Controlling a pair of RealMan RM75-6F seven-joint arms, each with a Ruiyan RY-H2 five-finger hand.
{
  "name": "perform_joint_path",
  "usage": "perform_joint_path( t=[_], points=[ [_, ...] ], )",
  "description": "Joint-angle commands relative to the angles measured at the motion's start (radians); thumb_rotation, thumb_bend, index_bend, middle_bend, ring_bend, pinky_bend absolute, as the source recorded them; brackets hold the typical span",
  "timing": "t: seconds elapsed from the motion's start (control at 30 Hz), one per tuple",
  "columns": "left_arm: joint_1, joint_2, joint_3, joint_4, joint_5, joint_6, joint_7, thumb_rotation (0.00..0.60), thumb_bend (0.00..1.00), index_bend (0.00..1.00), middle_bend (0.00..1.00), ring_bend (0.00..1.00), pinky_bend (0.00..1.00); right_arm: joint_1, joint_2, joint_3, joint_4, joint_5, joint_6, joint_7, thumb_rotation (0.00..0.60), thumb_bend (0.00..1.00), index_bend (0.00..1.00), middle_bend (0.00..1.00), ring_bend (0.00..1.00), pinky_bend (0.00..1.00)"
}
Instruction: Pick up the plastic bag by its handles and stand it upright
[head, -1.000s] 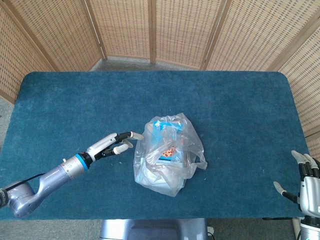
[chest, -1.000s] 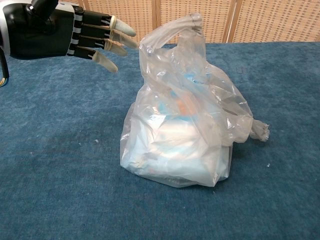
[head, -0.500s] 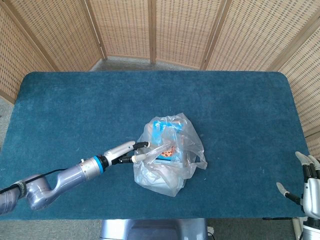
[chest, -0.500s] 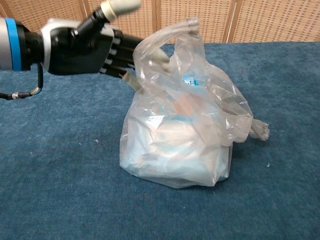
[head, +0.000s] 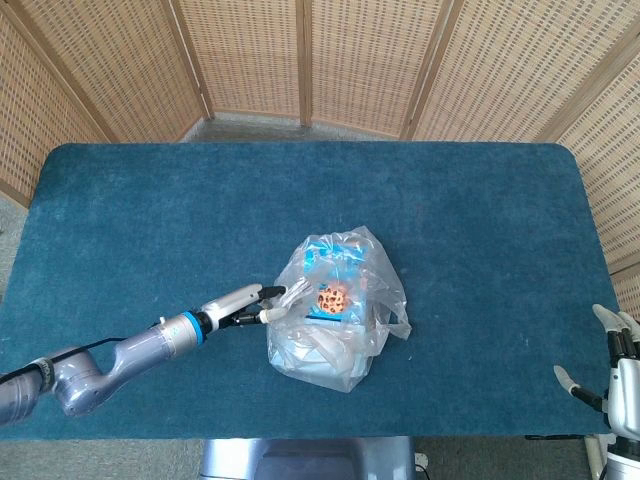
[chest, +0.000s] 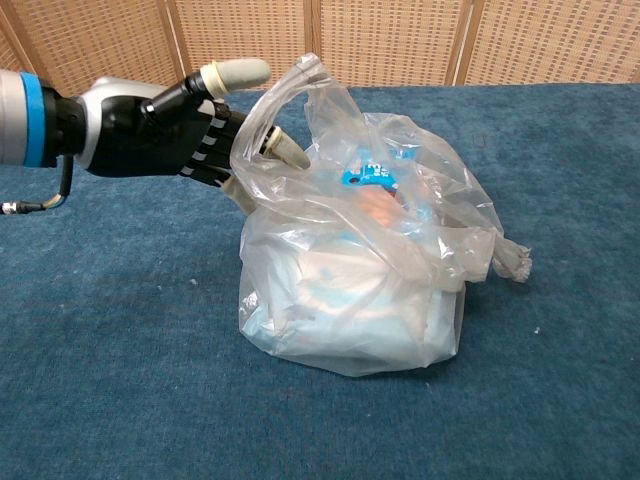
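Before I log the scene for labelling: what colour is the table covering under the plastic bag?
Dark teal-blue, plain carpet-like cloth, clearest in the head view.

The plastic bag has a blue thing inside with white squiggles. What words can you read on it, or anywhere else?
Blue label inside the plastic bag: white print, too small and blurred to read.
Package with an orange picture in the bag: no readable text.
Nothing else carries any words, numbers or signs.
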Motion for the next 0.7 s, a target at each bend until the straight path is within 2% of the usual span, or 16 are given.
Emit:
perform_joint_path(
  t=[0.03, 0.13, 0.3, 0.53, 0.7],
  points=[
    [0.016, 0.049, -0.019, -0.055, 0.017, 0.042, -0.052, 0.000, 0.05, 0.20, 0.17, 0.13, 0.26, 0.000, 0.000, 0.000, -0.001, -0.003, 0.002, 0.000, 0.600, 0.13, 0.13, 0.21, 0.14, 0.11],
    [0.010, 0.083, -0.028, -0.079, 0.062, 0.062, -0.077, 0.000, 0.05, 0.20, 0.17, 0.13, 0.26, 0.000, -0.001, 0.001, -0.003, -0.008, 0.007, -0.001, 0.600, 0.13, 0.13, 0.21, 0.14, 0.11],
    [-0.027, 0.098, -0.030, -0.086, 0.085, 0.037, -0.081, 0.000, 0.05, 0.20, 0.17, 0.13, 0.26, -0.006, 0.001, 0.001, -0.005, -0.011, 0.016, 0.002, 0.600, 0.13, 0.13, 0.21, 0.14, 0.11],
    [-0.106, 0.074, -0.043, -0.057, 0.044, -0.053, -0.048, 0.000, 0.05, 0.20, 0.17, 0.13, 0.26, -0.014, 0.002, 0.002, -0.001, -0.017, 0.033, 0.017, 0.598, 0.13, 0.13, 0.21, 0.14, 0.11],
    [-0.119, 0.083, -0.049, -0.048, -0.001, -0.068, -0.009, 0.000, 0.05, 0.20, 0.17, 0.13, 0.26, -0.017, 0.000, 0.000, 0.004, -0.017, 0.035, 0.022, 0.600, 0.13, 0.13, 0.21, 0.14, 0.11]
  ],
)
